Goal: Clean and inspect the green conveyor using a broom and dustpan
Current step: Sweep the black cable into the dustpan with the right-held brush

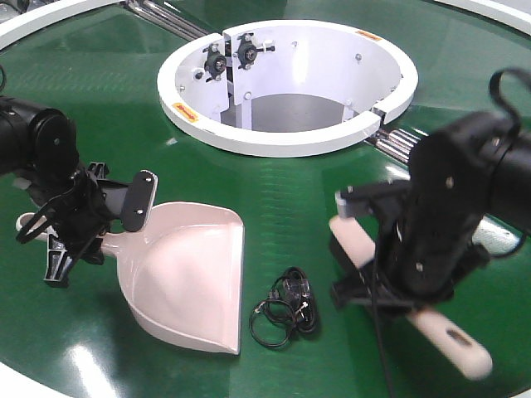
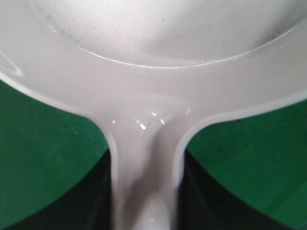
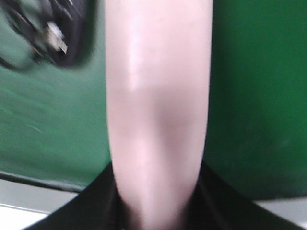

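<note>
Exterior front-facing camera, nearest first: the slotted end of the broom [image 1: 455,340] pokes out on the near side of the right tool [image 1: 377,278], whose jaws are closed tight around the beige handle. The handle's other end sticks out on that tool's far side, and I cannot tell whether it touches the belt. Between the two tools a small black cable bundle [image 1: 286,311] lies on the green conveyor [image 1: 290,199], just beside the straight front edge of the dustpan [image 1: 187,282]. The pan rests on the belt and spreads out from the left tool [image 1: 87,234], which is clamped shut on its long handle, with the handle's end showing past the tool on the outer side. From the left wrist, the handle runs straight out of the tool into the pan, which carries a few dark specks. From the right wrist, the broom handle fills the middle, blurred, with the cables off to its upper left. Beyond both tools sits the white hub [image 1: 274,143], with metal rollers [image 1: 398,146] at its right.
</note>
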Tool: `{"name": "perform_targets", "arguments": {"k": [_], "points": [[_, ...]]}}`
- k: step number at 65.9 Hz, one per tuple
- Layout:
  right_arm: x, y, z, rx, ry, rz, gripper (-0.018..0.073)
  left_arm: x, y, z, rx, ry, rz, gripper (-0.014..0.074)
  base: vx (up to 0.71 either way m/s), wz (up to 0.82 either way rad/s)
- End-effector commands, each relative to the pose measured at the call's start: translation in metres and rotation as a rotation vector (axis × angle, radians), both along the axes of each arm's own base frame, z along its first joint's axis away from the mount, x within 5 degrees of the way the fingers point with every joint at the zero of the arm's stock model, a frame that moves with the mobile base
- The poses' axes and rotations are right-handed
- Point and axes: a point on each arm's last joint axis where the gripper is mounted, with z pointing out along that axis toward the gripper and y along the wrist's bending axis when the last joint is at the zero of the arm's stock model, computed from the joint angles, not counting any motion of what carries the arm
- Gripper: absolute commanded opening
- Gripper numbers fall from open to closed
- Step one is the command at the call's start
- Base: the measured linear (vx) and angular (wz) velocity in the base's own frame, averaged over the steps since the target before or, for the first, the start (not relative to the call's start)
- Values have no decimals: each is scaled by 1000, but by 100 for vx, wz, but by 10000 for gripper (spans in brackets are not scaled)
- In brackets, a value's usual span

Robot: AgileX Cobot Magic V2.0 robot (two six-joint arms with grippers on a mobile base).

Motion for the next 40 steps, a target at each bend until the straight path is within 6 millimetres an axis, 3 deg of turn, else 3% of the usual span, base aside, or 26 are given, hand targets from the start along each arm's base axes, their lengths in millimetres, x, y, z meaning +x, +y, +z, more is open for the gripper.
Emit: {"name": "perform_targets", "arguments": {"k": [1, 8, 19, 40], "points": [[-13, -2, -5, -6, 8, -17, -5, -2, -4, 21, -21, -49, -13, -6, 0, 0], [-22, 4, -21, 25, 20, -42, -5, -2, -4, 21, -21, -50, -13, -6, 0, 0], [-26, 19, -30, 96, 44, -37, -5, -2, -4, 21, -21, -49, -13, -6, 0, 0], [-11, 49, -53, 186, 183, -2, -5, -2, -4, 21, -21, -50, -13, -6, 0, 0]]}}
